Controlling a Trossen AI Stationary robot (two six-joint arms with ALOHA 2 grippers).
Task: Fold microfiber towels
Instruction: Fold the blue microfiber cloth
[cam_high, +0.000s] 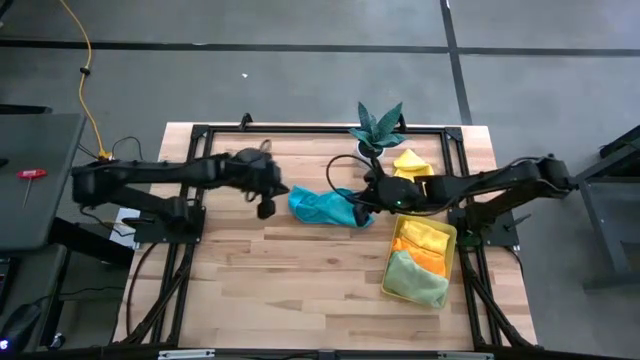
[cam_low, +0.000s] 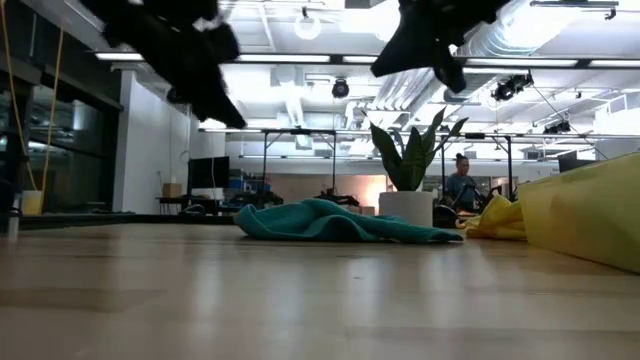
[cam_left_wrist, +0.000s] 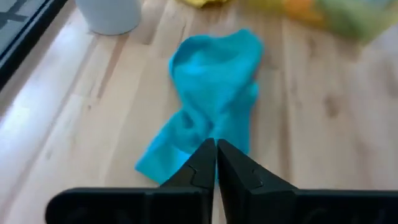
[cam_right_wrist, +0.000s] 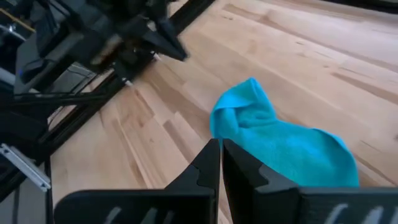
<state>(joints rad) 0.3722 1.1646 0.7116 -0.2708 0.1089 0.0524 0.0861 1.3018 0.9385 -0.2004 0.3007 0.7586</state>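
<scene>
Pale wooden worktop (cam_high: 300, 270) in an open workshop: a teal towel (cam_high: 325, 207) lies crumpled at centre frame in the high view, not yet folded. At right, a yellow tray (cam_high: 450, 262) holds yellow, orange and pale green towels (cam_high: 420, 262), seemingly stacked; another yellow towel (cam_high: 410, 163) sits beside a potted plant (cam_high: 377, 128) at upper centre. Folding of the teal cloth looks barely begun. Left claw (cam_high: 266, 208) hovers just left of it, pinched shut and empty; right claw (cam_high: 362, 200) hangs over its right end, likewise shut, holding nothing. Whether the tray's towels are neatly folded is hard to make out.
</scene>
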